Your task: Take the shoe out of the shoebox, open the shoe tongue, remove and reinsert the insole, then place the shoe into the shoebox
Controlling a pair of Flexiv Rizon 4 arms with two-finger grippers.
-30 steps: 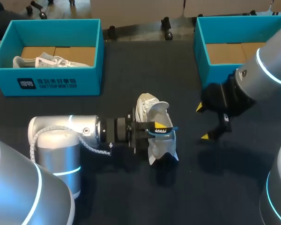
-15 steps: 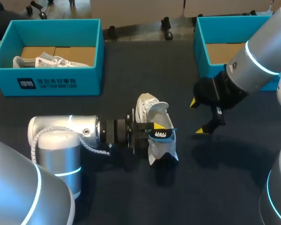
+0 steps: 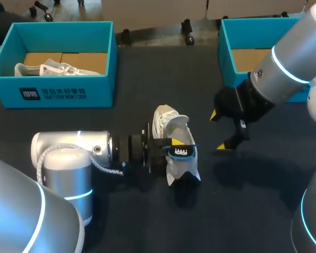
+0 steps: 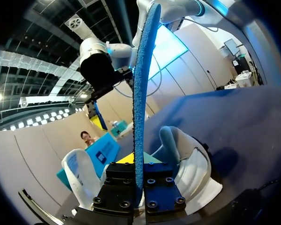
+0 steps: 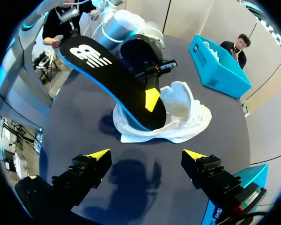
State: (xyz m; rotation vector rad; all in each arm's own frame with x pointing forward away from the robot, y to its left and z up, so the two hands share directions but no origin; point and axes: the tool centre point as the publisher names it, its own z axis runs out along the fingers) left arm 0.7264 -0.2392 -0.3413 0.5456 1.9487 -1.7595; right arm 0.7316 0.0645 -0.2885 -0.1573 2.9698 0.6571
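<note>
Left arm (image 3: 73, 150) lies level, left of the shoe (image 3: 168, 120), left gripper (image 4: 139, 185) clamped on the insole (image 5: 112, 79) (tilted up out of the shoe); right gripper (image 5: 146, 154) hangs right of the shoe, jaws spread.

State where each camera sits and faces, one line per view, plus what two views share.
Head view: above and behind, looking down on the table; left arm and right arm enter from its sides.
Left wrist view: on the left wrist, looking along the left gripper, shut on the insole seen edge-on.
Right wrist view: on the right wrist, looking past the open right gripper at the shoe.
Shared: both wrist views show the shoe and insole.
</note>
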